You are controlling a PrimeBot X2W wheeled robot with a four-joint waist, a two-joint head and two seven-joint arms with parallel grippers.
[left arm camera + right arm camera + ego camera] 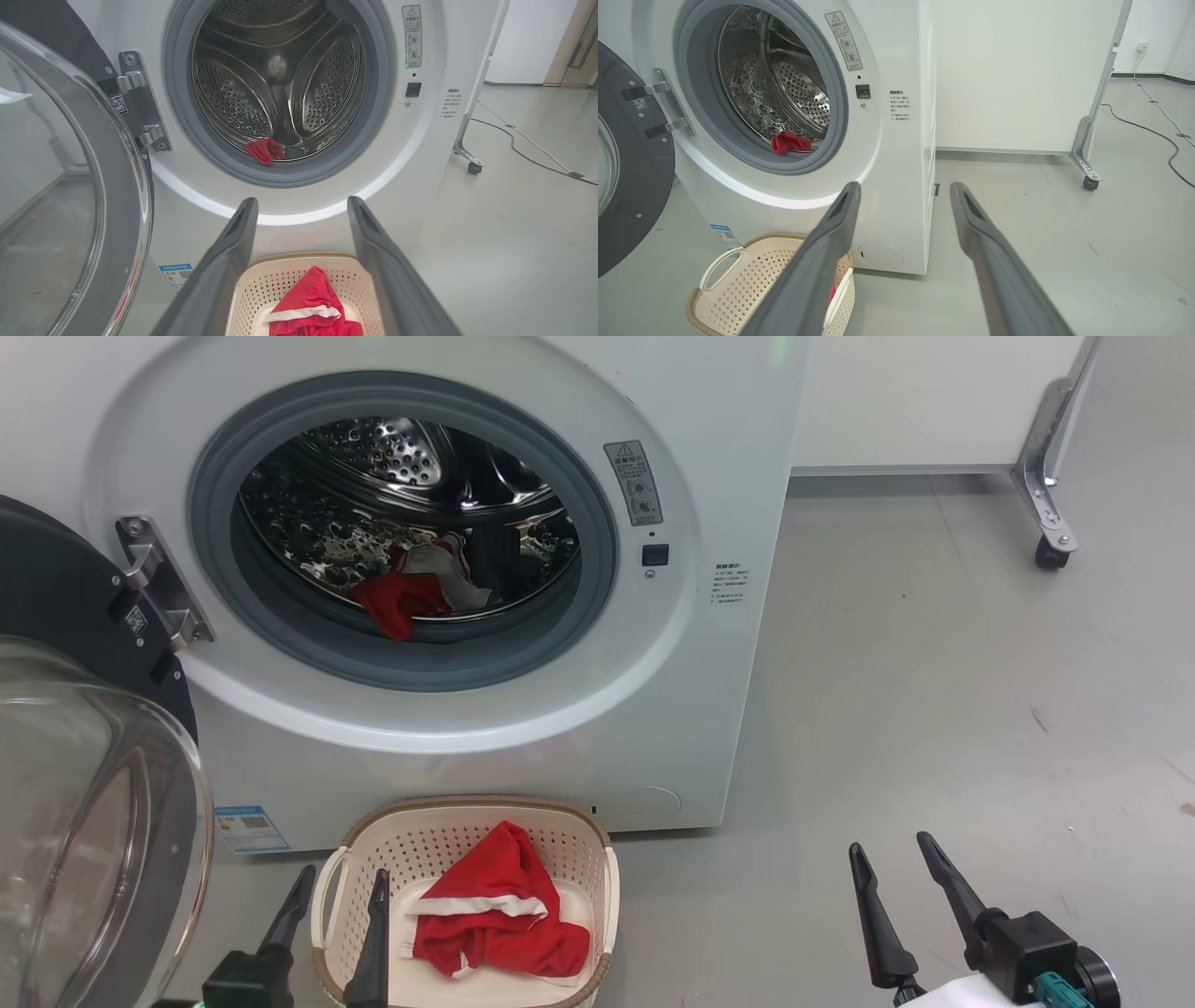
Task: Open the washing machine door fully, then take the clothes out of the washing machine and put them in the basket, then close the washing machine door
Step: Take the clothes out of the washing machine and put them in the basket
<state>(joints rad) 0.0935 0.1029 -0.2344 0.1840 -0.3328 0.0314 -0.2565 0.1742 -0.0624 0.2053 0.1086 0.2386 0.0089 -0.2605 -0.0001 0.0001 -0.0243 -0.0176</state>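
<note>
- The washing machine (560,737) stands on the floor (934,709) with its mouth clear. The step in hand, I judge, is fetching the garment left in the drum (280,84). Reach in low and straight, clear of the grey seal (411,663). The seal's lip and the steel's reflections hide part of the drum's bottom, so more cloth further in cannot be ruled out.
- The washing machine door (93,821) hangs swung wide on its hinge at the machine's left edge, out of the path. The head view's left and bottom edges cut it off.
- The basket (467,803) sits on the floor against the machine's front bottom edge, under the opening, so the carry down is short.
- The clothes: one red piece (401,602) lies at the drum's front lower edge, drooping onto the seal, and should be pinched deep in its bunch. Whether the pale and dark shapes behind it are cloth is unclear. Another piece (495,915) lies mid-basket.
- The left gripper (344,875) hovers by the basket's left rim and the right gripper (891,845) over bare floor. Both have fingers spread wide and hold nothing.
</note>
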